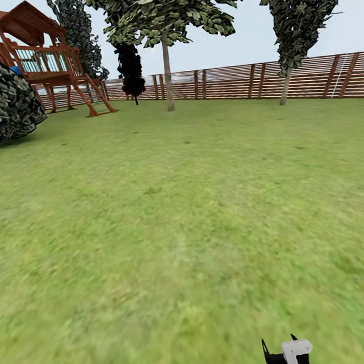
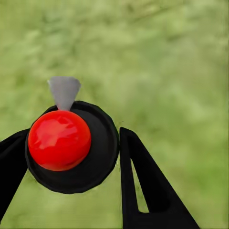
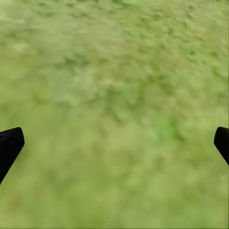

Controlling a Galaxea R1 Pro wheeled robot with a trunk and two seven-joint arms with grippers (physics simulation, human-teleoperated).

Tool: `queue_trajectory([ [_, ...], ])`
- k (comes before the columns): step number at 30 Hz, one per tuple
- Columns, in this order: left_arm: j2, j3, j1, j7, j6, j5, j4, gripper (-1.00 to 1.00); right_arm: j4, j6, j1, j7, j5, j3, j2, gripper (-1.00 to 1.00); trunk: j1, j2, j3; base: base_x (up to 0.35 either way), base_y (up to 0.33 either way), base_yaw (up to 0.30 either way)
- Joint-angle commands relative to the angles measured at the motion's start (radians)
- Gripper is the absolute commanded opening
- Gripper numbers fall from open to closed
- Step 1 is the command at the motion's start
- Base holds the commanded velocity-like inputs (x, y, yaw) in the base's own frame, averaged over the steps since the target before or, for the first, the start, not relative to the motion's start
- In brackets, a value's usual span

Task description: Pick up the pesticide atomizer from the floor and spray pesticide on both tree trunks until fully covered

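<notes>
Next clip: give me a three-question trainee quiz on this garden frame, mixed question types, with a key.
1. True or false: the left gripper is closed around the atomizer, a black round body with a red cap.
2. Multiple choice: the tree trunk nearest the middle of the head view stands
A. on bare paving
B. on the lawn in front of the fence
C. inside the wooden playhouse
3. Fill in: the right gripper has its fingers spread wide over ____.

Key: 1 true; 2 B; 3 grass
</notes>
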Motion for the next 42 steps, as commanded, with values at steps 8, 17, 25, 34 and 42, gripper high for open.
queue_trajectory([
  [8,0.001,-0.008,0.000,-0.001,-0.002,0.010,-0.001,-1.00,0.001,-0.003,-0.001,-0.005,0.011,-0.006,0.000,1.00,0.000,0.000,-0.001,0.338,0.000,0.000],
  [17,0.001,-0.008,0.000,-0.001,-0.002,0.010,-0.001,-1.00,0.001,-0.003,-0.001,-0.005,0.011,-0.006,0.000,1.00,0.000,0.000,-0.001,0.338,0.000,0.000],
  [25,0.000,-0.008,0.000,-0.001,-0.002,0.010,-0.001,-1.00,0.001,-0.003,-0.001,-0.005,0.011,-0.006,0.000,1.00,0.000,0.000,-0.001,0.338,0.000,0.000],
  [34,0.000,-0.008,0.000,-0.001,-0.003,0.010,-0.001,-1.00,0.001,-0.003,-0.001,-0.005,0.011,-0.006,0.000,1.00,0.000,0.000,-0.001,0.338,0.000,0.000],
  [42,0.000,-0.008,0.000,-0.001,-0.002,0.010,-0.001,-1.00,0.001,-0.003,-0.001,-0.005,0.011,-0.006,0.000,1.00,0.000,0.000,-0.001,0.338,0.000,0.000],
])
